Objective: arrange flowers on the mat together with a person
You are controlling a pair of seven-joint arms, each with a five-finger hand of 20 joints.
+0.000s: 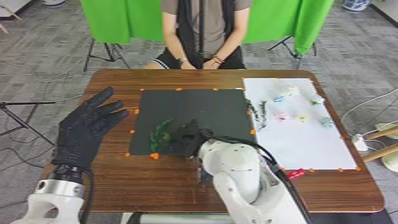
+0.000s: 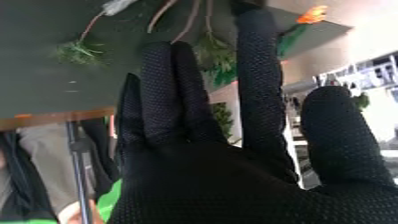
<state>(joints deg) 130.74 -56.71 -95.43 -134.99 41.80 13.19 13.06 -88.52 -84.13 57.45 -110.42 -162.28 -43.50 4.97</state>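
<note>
Stretching its fingers out straight, the right hand (image 1: 187, 136) is unclenched over the near half of the dark mat (image 1: 191, 102), just right of a green sprig (image 1: 160, 135). Leafy stems (image 1: 258, 114) lie by that mat's right edge; beyond, pale flowers (image 1: 292, 91) sit on the white sheet (image 1: 306, 147), toward the table's far right corner. The left hand (image 1: 87, 131), uncurled, is over the left edge of the table (image 1: 160, 185). Bare wood runs between the dark mat and the near edge.
</note>
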